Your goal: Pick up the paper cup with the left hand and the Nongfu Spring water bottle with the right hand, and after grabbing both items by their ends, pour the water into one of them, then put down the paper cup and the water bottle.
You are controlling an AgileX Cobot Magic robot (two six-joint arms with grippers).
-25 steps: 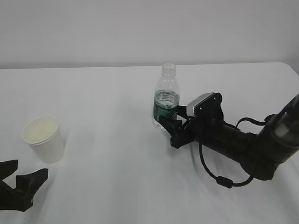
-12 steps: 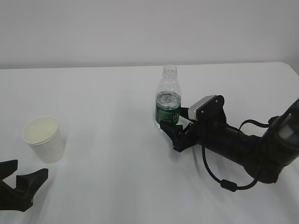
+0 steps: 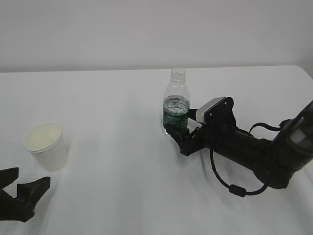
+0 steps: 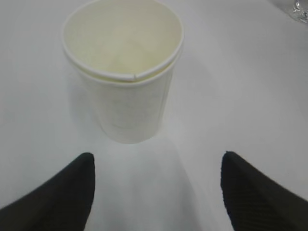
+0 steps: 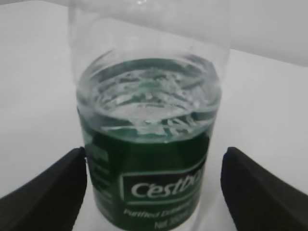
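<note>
Between spread right claw (image 5: pixel 153 192) fingers: bottle (image 5: pixel 147 139), upright, left finger touching.

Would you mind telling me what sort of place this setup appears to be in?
Probably a robotics lab bench: a bare white table, a plain wall, and only a paper cup and water bottle staged.

Looks like a lab or test room to me: my arms work on a plain white table (image 3: pixel 122 186) against a bare white wall (image 3: pixel 146 29), nothing homey anywhere around.
</note>
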